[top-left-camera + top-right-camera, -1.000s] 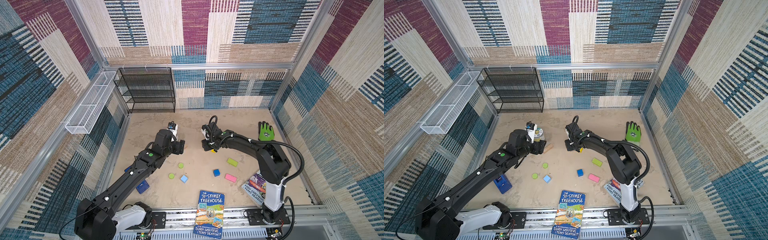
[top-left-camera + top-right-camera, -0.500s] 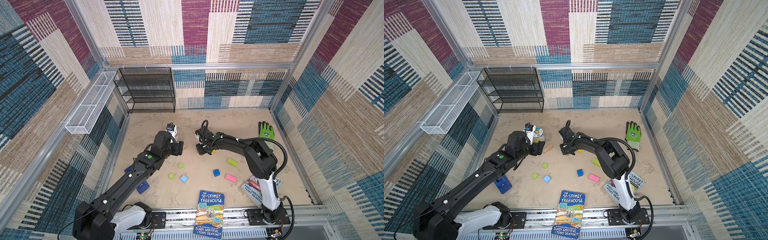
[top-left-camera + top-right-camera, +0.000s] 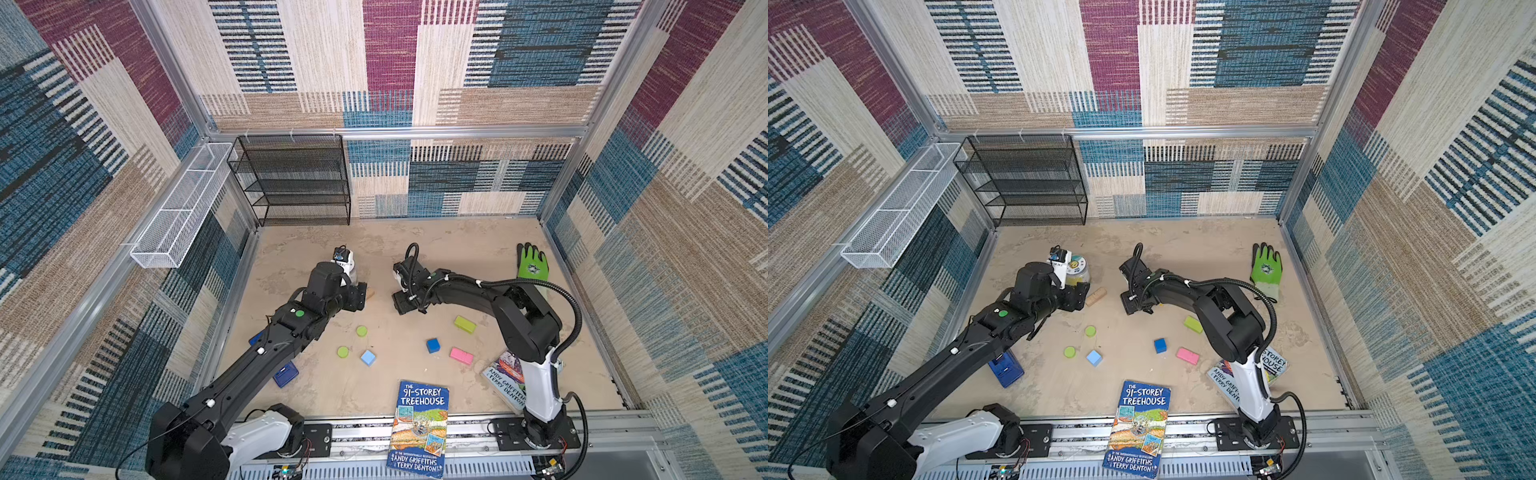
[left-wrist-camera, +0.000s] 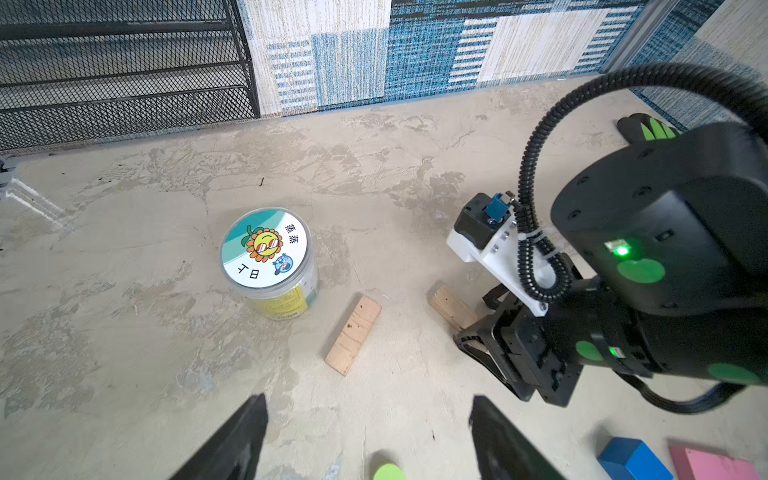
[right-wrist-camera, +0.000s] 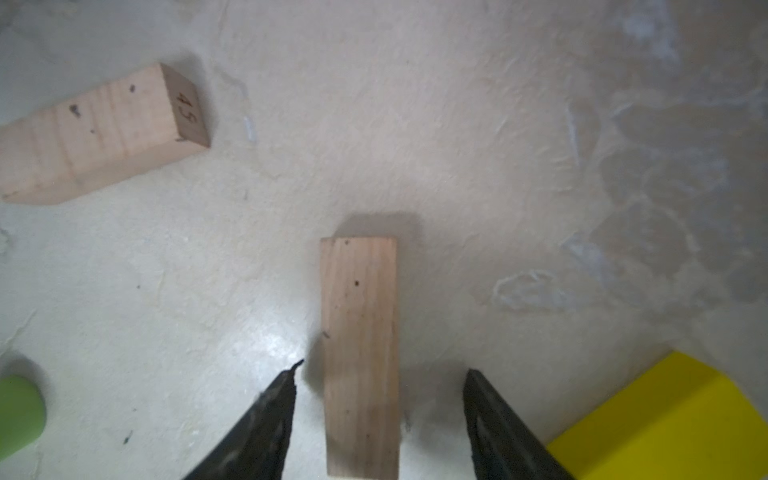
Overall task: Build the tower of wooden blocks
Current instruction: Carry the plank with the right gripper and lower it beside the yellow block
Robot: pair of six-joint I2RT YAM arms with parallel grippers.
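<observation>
No tower stands yet: the blocks (image 3: 433,345) all lie loose on the tabletop (image 3: 457,245), the right claw (image 5: 383,369) spread astride a flat tan bar (image 5: 359,324) without gripping it, and the left claw (image 4: 369,399), also spread and empty, near the second bar (image 4: 353,334) by a tin (image 4: 266,249).

Here's my cell in both top views: walls (image 3: 390,62) on three sides, all woven patchwork in strips of tan, cream, blue and plum. An aluminium rail (image 3: 457,132) runs across the back wall, and posts (image 3: 166,62) climb the corners. Left of centre, a black mesh rack (image 3: 295,183) stands against the back wall. Just beside it, a white wire basket (image 3: 178,212) hangs along the left wall. The floor (image 3: 436,245) is mottled beige, like rough plaster, blotched darker in places. Light is soft and even, shadows short. In the right wrist view, the floor shows a pale sheen low in the frame.
</observation>
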